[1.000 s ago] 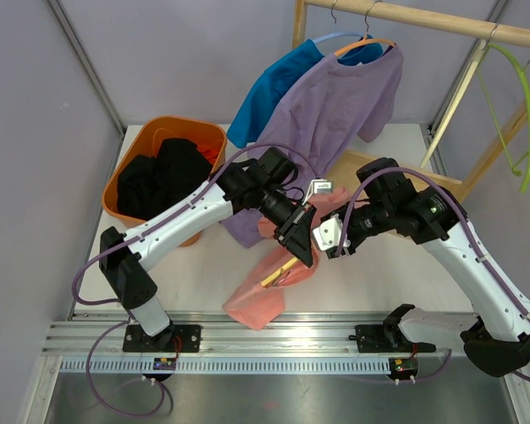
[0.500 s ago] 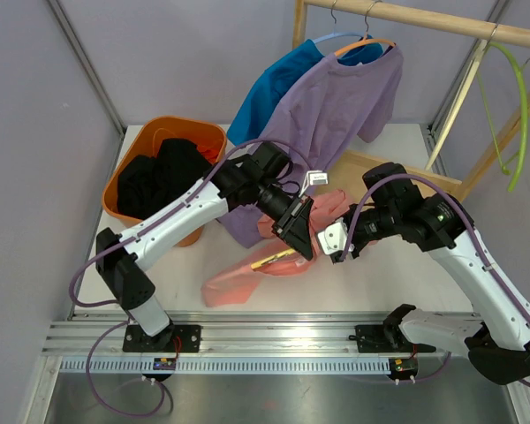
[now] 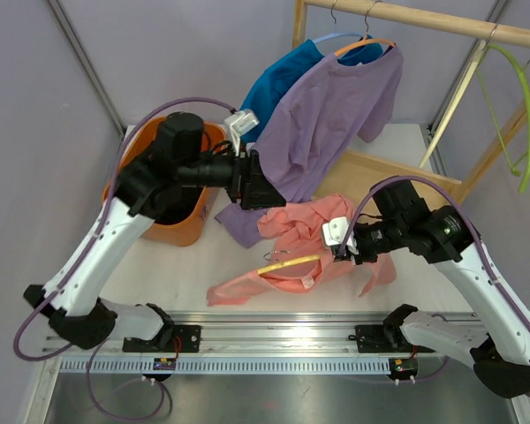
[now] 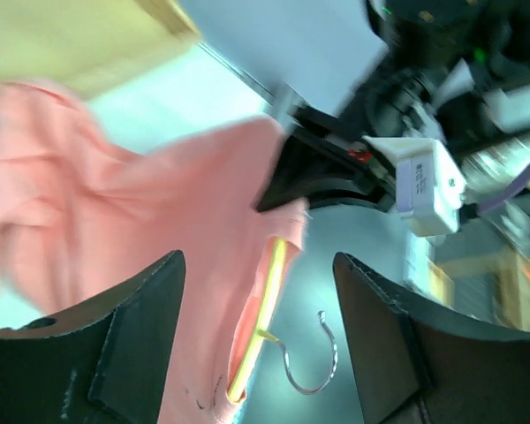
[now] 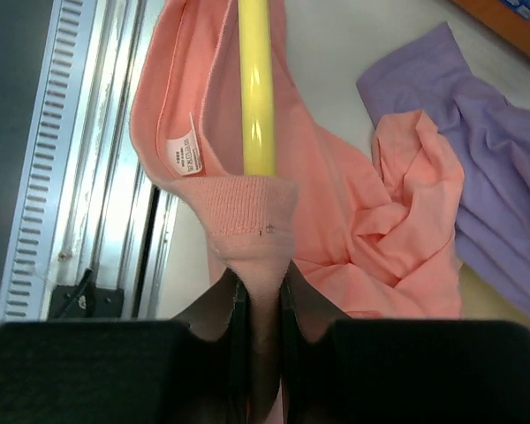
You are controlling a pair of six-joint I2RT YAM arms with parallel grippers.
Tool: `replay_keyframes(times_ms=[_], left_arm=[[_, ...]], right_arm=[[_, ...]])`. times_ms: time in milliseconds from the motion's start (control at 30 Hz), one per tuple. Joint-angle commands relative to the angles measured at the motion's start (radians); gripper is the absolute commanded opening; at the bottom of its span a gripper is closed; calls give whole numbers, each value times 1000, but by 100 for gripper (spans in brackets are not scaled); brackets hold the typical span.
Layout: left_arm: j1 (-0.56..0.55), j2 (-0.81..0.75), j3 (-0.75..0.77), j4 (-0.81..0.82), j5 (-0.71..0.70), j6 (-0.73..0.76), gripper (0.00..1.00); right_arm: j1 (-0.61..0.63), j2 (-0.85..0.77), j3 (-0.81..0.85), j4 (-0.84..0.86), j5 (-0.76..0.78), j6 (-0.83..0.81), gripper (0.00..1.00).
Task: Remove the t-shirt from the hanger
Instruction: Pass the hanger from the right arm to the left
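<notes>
The pink t-shirt point(image 3: 305, 231) hangs crumpled from my right gripper with the yellow hanger point(image 3: 288, 263) still inside its neck, the metal hook point(image 3: 270, 257) sticking out. My right gripper point(image 3: 335, 251) is shut on the shirt's ribbed collar point(image 5: 250, 216), right beside the end of the hanger point(image 5: 256, 79). My left gripper point(image 3: 265, 189) is raised above the table behind the shirt, open and holding nothing. In its wrist view the left gripper point(image 4: 261, 353) looks sideways at the t-shirt point(image 4: 115, 194), the hanger point(image 4: 269, 291) and the hook point(image 4: 314, 362) not far away.
An orange basket point(image 3: 173, 231) of black clothes stands at back left. A purple shirt point(image 3: 336, 115) and a blue one point(image 3: 278, 84) hang from the wooden rack point(image 3: 424, 18); a green hanger point(image 3: 521, 106) hangs at right. A wooden board point(image 3: 380, 168) lies behind.
My left gripper opened, let go of the hanger and swung up and back towards the basket. Shirt and hanger stayed up, hanging from my right gripper. My right gripper closed on the collar.
</notes>
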Motion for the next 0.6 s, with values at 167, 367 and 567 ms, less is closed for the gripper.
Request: replay_keyframes(times_ms=[167, 367, 567], left_arm=[[7, -438, -368, 52, -686, -156, 74], [-65, -468, -508, 66, -875, -376, 72], [-226, -279, -451, 40, -1045, -449, 71]], right_arm=[[-80, -93, -93, 338, 62, 556, 0], [-82, -84, -141, 441, 182, 691, 0], [-82, -53, -114, 460, 191, 728, 0]])
